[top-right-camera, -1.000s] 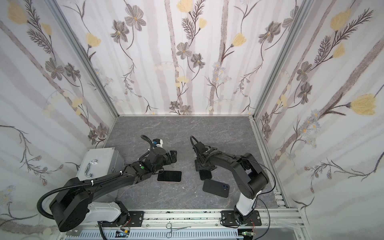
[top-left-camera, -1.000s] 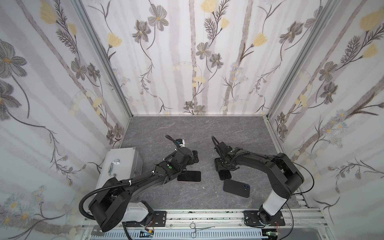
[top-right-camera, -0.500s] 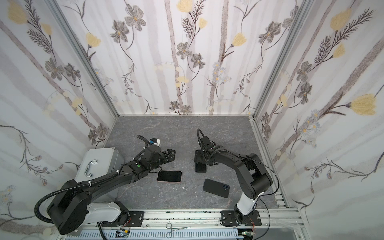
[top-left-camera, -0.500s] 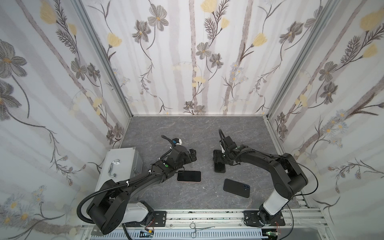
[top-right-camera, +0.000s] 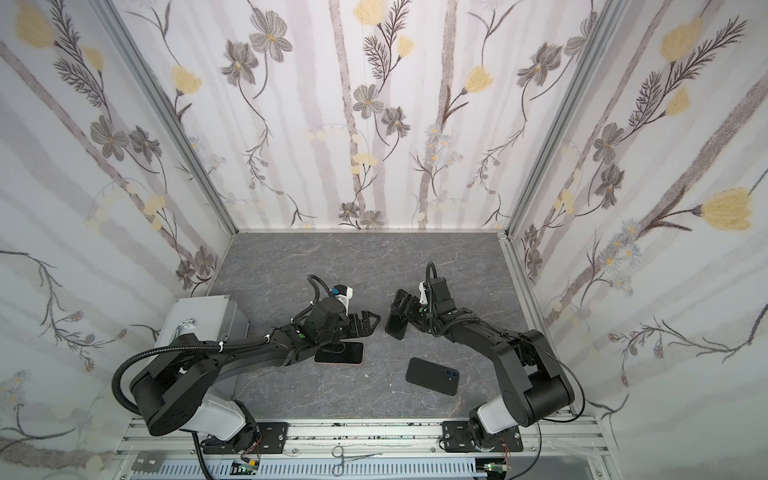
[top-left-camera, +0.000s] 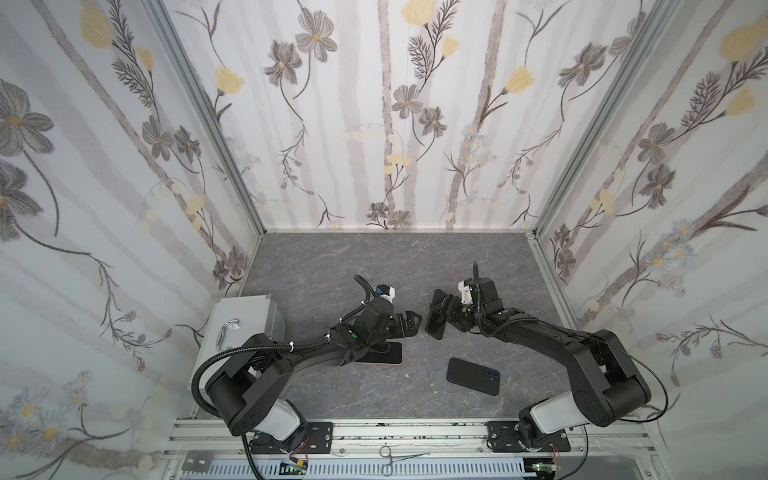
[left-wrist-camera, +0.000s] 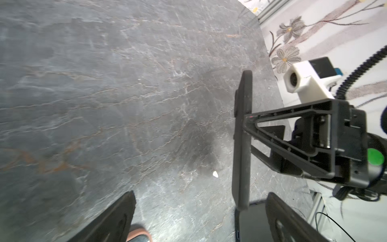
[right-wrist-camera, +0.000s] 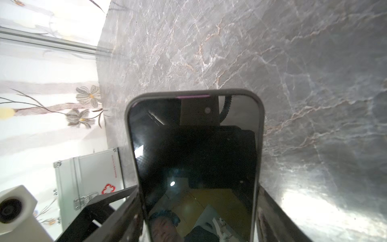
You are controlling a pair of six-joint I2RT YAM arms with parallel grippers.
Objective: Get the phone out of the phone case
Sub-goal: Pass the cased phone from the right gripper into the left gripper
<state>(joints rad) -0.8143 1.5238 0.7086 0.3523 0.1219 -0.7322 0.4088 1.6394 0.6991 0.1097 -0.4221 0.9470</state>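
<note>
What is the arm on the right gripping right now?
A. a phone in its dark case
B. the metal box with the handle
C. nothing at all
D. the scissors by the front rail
A: the right gripper is closed on the long sides of the cased phone, holding it on edge. The right wrist view shows the case rim around the dark screen.

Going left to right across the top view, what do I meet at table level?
metal case → pink-edged phone, screen up → left claw, open → cased phone, gripped and standing on edge → black phone, lying back up
</note>
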